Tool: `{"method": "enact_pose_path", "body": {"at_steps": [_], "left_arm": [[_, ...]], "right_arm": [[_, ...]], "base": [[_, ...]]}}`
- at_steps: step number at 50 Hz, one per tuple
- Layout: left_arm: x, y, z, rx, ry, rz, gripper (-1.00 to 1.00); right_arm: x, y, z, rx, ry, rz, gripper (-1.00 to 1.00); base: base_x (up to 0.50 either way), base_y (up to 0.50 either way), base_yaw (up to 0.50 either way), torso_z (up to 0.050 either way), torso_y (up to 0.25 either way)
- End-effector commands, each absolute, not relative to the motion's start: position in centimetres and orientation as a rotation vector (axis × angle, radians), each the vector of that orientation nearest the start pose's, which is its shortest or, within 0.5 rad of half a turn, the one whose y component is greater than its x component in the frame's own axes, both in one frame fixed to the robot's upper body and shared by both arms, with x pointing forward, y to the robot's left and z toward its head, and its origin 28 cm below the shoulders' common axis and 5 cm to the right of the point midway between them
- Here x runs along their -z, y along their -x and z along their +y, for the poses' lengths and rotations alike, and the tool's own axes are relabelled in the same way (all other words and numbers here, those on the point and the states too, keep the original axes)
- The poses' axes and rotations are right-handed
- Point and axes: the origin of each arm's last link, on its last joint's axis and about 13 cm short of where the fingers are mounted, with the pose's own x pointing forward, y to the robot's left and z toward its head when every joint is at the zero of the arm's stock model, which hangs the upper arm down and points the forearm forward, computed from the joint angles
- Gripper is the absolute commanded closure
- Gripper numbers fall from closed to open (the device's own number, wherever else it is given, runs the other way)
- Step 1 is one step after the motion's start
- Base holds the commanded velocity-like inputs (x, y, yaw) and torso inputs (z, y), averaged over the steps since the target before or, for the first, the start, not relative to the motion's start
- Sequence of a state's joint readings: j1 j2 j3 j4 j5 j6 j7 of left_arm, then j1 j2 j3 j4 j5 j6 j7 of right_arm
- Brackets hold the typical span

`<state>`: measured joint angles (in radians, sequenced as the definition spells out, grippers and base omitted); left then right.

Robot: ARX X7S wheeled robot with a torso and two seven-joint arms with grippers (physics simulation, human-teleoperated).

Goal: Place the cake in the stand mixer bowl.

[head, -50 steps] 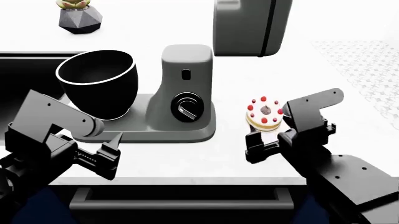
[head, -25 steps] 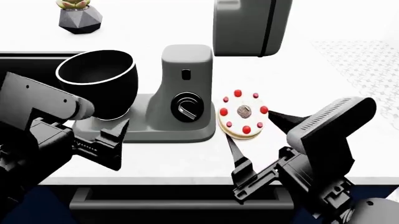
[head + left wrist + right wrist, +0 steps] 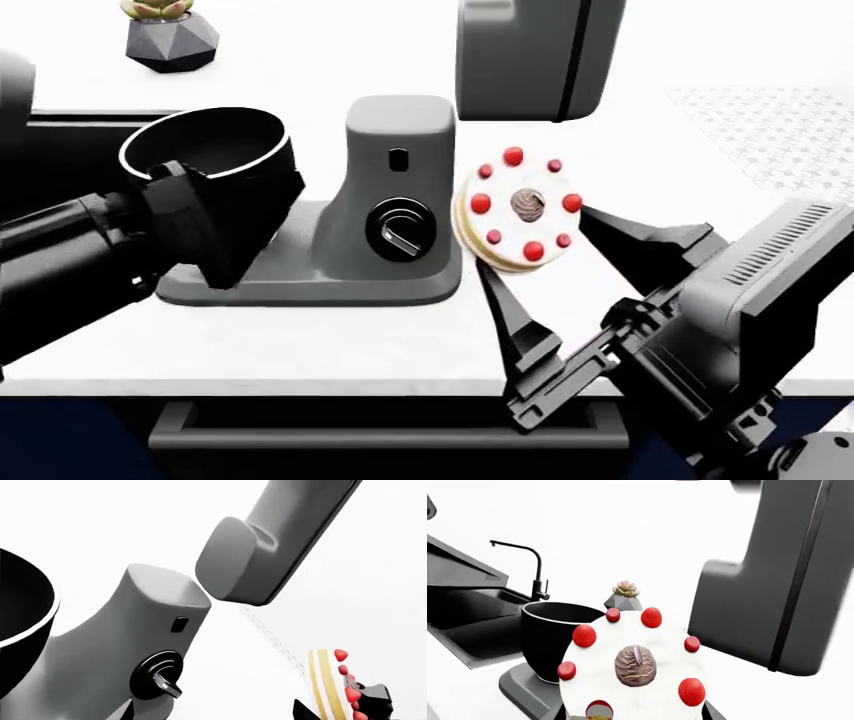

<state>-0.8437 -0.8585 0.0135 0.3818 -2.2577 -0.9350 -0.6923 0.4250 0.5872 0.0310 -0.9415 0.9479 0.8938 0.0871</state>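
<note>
Since the earlier frame, right gripper (image 3: 534,250) raised the cake (image 3: 518,210) off the counter, pinching it, frame centre; left gripper's state unclear.

Grey stand mixer (image 3: 394,215), faceted grey planter (image 3: 172,40), black faucet (image 3: 534,570), sink (image 3: 474,615)

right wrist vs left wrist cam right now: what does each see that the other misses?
Only the right wrist view shows the faucet, the sink, the planter behind the stand mixer bowl, and the cake face-on with its brown dollop.

Only the left wrist view shows the mixer's column with its dial, and the cake edge-on, layers visible.

Both show the cake, the black bowl with its pale rim, and the mixer's raised grey head.
</note>
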Motion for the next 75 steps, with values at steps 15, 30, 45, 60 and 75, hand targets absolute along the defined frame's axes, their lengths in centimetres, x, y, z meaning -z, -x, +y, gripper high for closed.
{"method": "enact_pose_path", "body": {"at_steps": [15,30,45,60,75], "left_arm": [[-29.9,-21.1,27.6,0.770,0.633,0.287,-1.00],[-29.8,-21.2,25.2,0.889,0.592,0.329,-1.00],[-29.9,-21.2,23.4,0.955,0.549,0.344,-1.00],[-29.9,-21.4,22.3,1.003,0.529,0.353,-1.00],[-29.3,-22.3,22.0,1.013,0.549,0.361,-1.00]], "right_arm": [[-21.3,-18.3,-12.8,-0.670,0.092,-0.365,1.00],[-21.1,-18.9,-12.4,-0.679,0.096,-0.351,1.00],[-20.6,-19.6,-12.2,-0.682,0.100,-0.327,1.00],[-20.1,-20.1,-12.1,-0.683,0.099,-0.310,1.00],[-20.5,-19.5,-12.2,-0.686,0.096,-0.334,1.00]], "base": [[0.00,0.00,0.00,0.000,0.000],[0.00,0.00,0.00,0.000,0.000],[0.00,0.00,0.00,0.000,0.000],[0.00,0.00,0.00,0.000,0.000],[0.00,0.00,0.00,0.000,0.000]]}}
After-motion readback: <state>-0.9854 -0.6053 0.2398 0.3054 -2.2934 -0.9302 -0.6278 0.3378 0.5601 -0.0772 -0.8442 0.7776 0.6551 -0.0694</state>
